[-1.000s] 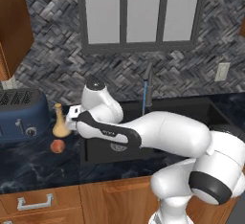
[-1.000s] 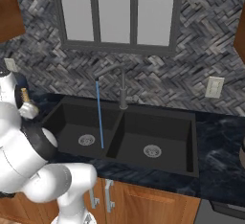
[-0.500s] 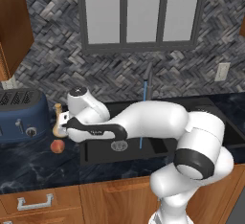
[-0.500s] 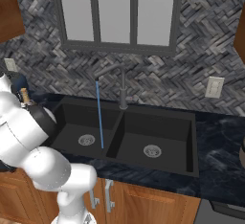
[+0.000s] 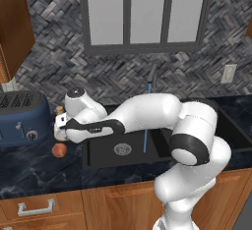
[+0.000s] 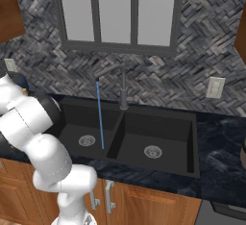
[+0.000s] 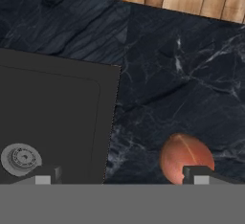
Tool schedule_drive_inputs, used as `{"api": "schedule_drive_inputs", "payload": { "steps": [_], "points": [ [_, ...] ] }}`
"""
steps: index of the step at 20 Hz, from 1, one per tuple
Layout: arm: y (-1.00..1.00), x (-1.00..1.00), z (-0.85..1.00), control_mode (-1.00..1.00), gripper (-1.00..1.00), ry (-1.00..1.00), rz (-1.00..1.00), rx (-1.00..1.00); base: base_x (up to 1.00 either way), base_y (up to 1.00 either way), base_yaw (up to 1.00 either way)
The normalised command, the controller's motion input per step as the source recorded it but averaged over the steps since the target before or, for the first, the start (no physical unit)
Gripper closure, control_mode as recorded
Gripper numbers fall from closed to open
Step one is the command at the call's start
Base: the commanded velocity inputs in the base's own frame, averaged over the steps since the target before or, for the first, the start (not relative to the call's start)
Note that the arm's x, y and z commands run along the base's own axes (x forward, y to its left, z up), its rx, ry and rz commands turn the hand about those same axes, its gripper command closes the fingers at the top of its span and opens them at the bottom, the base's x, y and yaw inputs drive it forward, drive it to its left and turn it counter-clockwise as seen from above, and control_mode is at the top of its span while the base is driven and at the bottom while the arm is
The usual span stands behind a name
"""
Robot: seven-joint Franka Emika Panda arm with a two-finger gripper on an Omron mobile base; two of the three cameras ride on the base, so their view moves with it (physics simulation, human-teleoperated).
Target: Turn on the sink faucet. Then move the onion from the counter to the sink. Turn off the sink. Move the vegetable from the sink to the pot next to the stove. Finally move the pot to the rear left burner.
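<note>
The onion (image 5: 59, 150) lies on the dark marbled counter (image 5: 29, 167) just left of the sink (image 5: 106, 151). My gripper (image 5: 60, 129) hangs a little above and behind it, apart from it. In the hand view the gripper (image 7: 122, 177) is open, and the onion (image 7: 184, 157) sits by the right fingertip (image 7: 201, 174), not between the two. The sink's corner and a silver drain (image 7: 19, 158) lie at the left of that view. A thin stream of water (image 6: 100, 116) runs from the faucet (image 6: 123, 87) into the left basin (image 6: 86, 132).
A blue toaster (image 5: 22, 118) stands on the counter left of the onion. A tan vase (image 5: 59, 112) is partly hidden behind my hand. Wooden cabinet fronts (image 5: 39, 207) run below the counter edge. My own arm spans the sink's left basin.
My arm has swung left, carrying the hand from the sink's left edge to just above the counter by the onion. The water keeps running and the onion has not moved.
</note>
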Motion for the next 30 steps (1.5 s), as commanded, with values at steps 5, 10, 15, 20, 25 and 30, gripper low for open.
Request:
{"api": "schedule_drive_inputs", "payload": {
  "steps": [5, 10, 15, 20, 25, 30],
  "points": [
    [0.28, 0.09, -0.08, -1.0, -1.0, 0.0, 0.04, 0.0, 0.0, 0.0, 0.0],
    [0.29, 0.03, -0.05, -1.0, -1.0, 0.0, 0.01, 0.0, 0.0, 0.0, 0.0],
    [0.16, 0.03, -0.09, -1.0, -1.0, 0.0, 0.0, 0.0, 0.0, 0.0, 0.0],
    [0.07, 0.06, -0.19, -1.0, -1.0, 0.0, 0.0, 0.0, 0.0, 0.0, 0.0],
    [0.12, 0.11, -0.19, -1.0, -1.0, 0.0, 0.02, 0.0, 0.0, 0.0, 0.0],
    [0.17, 0.18, -0.13, -1.0, -1.0, 0.01, 0.02, 0.0, 0.0, 0.0, 0.0]
  ]
}}
